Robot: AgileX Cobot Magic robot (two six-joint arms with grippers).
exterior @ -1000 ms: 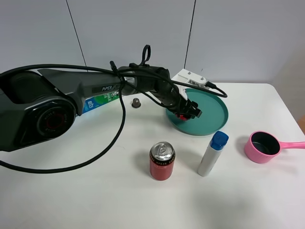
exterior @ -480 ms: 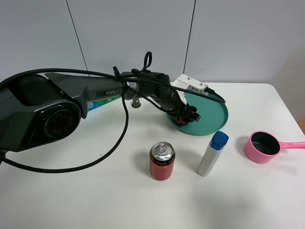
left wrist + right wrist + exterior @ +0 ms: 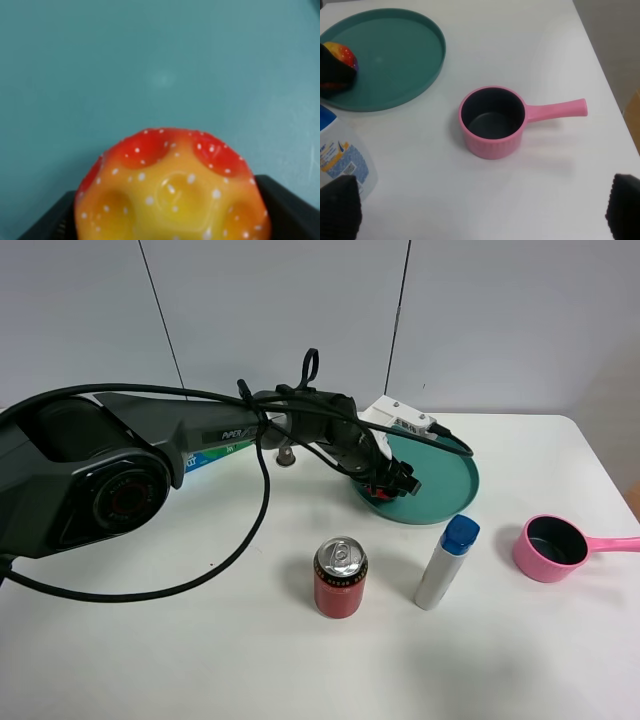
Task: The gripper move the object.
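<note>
The object, a small round bumpy toy fruit [image 3: 172,185], red with a yellow top, sits between the black fingers [image 3: 290,205] of my left gripper [image 3: 395,478], which is shut on it. It is held low over the front left part of the teal plate [image 3: 445,475]. Only a sliver of red [image 3: 382,484] shows in the exterior view. The right wrist view shows the fruit [image 3: 342,54] at the plate's edge [image 3: 395,102]. My right gripper [image 3: 482,210] is open and empty, out of the exterior view, above the table near the pink pan.
A red soda can [image 3: 341,577] stands at the front centre, with a white bottle with a blue cap [image 3: 447,562] to its right. A pink saucepan [image 3: 552,547] sits at the right. A tiny grey cap [image 3: 286,455] and a flat box lie behind the arm.
The left gripper with the fruit dipped slightly lower over the plate one second ago. It has stayed still since.
</note>
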